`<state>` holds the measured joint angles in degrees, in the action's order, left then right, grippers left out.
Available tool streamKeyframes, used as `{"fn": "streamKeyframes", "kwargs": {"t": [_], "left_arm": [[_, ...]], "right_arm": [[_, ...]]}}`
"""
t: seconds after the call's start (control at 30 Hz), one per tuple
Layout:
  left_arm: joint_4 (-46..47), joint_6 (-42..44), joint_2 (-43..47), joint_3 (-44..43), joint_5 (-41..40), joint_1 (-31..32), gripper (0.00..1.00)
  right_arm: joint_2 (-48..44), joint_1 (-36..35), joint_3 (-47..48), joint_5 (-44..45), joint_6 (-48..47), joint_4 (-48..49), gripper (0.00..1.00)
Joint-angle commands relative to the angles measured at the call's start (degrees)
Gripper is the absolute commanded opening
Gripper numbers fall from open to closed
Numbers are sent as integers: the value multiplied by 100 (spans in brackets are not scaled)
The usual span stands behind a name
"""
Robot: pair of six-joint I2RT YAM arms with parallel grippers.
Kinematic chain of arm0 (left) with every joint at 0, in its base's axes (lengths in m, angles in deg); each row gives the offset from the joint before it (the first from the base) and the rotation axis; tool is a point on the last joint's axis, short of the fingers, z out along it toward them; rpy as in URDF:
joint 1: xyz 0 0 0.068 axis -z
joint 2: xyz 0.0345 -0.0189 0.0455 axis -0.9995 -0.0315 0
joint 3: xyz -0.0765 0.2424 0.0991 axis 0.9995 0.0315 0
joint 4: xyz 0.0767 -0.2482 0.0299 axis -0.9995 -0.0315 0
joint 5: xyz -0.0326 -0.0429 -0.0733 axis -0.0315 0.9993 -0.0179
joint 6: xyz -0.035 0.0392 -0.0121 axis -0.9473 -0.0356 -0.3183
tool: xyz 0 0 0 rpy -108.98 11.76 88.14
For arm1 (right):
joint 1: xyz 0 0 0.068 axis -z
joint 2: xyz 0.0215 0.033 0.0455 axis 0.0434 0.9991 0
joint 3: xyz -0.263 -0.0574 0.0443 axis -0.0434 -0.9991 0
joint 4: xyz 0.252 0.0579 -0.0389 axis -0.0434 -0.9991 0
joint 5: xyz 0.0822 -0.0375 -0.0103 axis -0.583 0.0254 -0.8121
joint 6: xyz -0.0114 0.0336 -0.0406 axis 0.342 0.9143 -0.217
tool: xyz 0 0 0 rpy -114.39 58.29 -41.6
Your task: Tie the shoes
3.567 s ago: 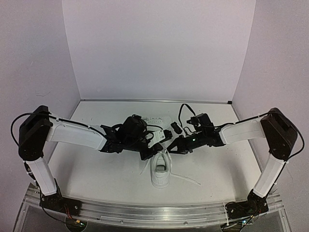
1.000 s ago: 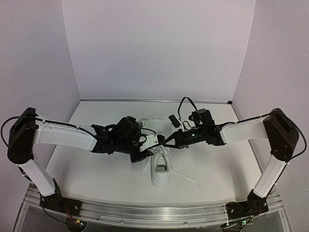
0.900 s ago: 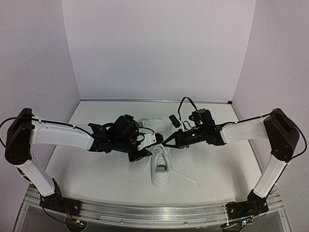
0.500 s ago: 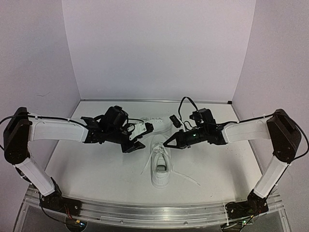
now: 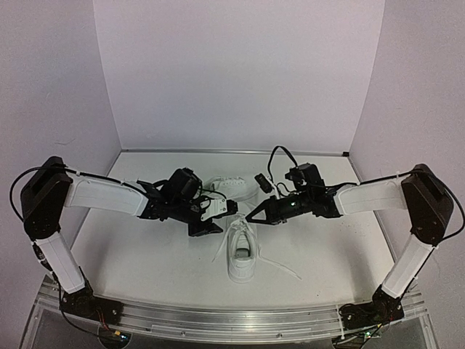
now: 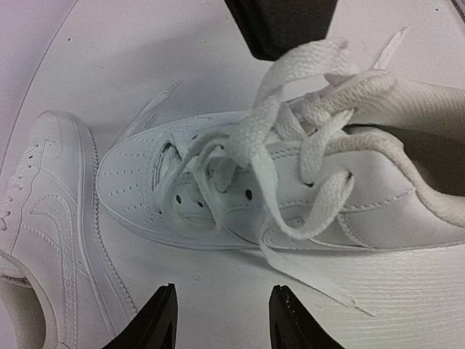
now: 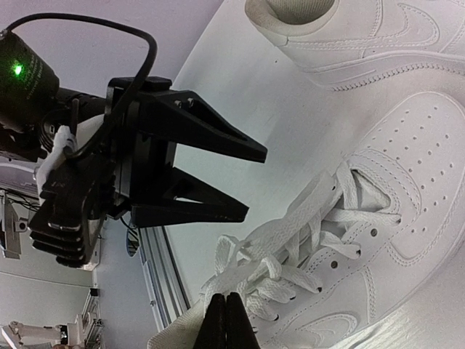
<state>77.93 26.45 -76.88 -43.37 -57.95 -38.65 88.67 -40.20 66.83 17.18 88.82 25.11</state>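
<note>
1. Left gripper (image 6: 221, 305): jaws apart, nothing between them, hanging low over the table (image 5: 145, 254) just beside the near shoe (image 5: 243, 256).
2. Right gripper (image 7: 225, 314): pressed shut, tips right at a raised lace loop (image 6: 305, 62). Pinched or only touching, can't tell!
3. Near shoe sits mid-table, laces loose, ends trailing.
4. Second shoe (image 5: 234, 186) lies crosswise just behind.

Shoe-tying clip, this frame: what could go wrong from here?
1. The right gripper seems to pinch the lace loop with its very tips only; a pull could slip it free.
2. The left gripper is open and empty, so nothing steadies the near shoe; pulling may drag it.
3. The loose lace end lies flat on the table, hard to pick up.
</note>
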Motion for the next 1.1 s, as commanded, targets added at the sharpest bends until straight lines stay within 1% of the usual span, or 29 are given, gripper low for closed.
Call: {"fn": "streamKeyframes", "kwargs": {"t": [0.0, 0.2, 0.47, 0.73, 0.8, 0.93, 1.0, 1.07], "left_arm": [[695, 396, -231, -377, -161, -57, 44], [985, 570, -519, -544, -29, -175, 46], [639, 1091, -935, -968, 381, -183, 50], [524, 1465, -905, -1063, 770, -181, 49], [467, 1521, -883, -1094, 901, -178, 47], [-105, 1745, -995, -1359, 934, -141, 39], [-275, 1865, -1055, -1460, 829, -87, 32], [-382, 1955, -1090, -1526, 738, -43, 23]], "right_arm": [[-152, -53, 71, -231, -182, -55, 0], [-147, -79, 108, -304, -317, -241, 0], [-98, -78, 148, -306, -379, -335, 0], [13, -78, 238, -375, -466, -438, 0], [35, -79, 241, -372, -474, -443, 0], [42, -81, 230, -351, -481, -447, 0], [46, -78, 233, -341, -484, -453, 0], [40, -78, 226, -333, -484, -456, 0]]}}
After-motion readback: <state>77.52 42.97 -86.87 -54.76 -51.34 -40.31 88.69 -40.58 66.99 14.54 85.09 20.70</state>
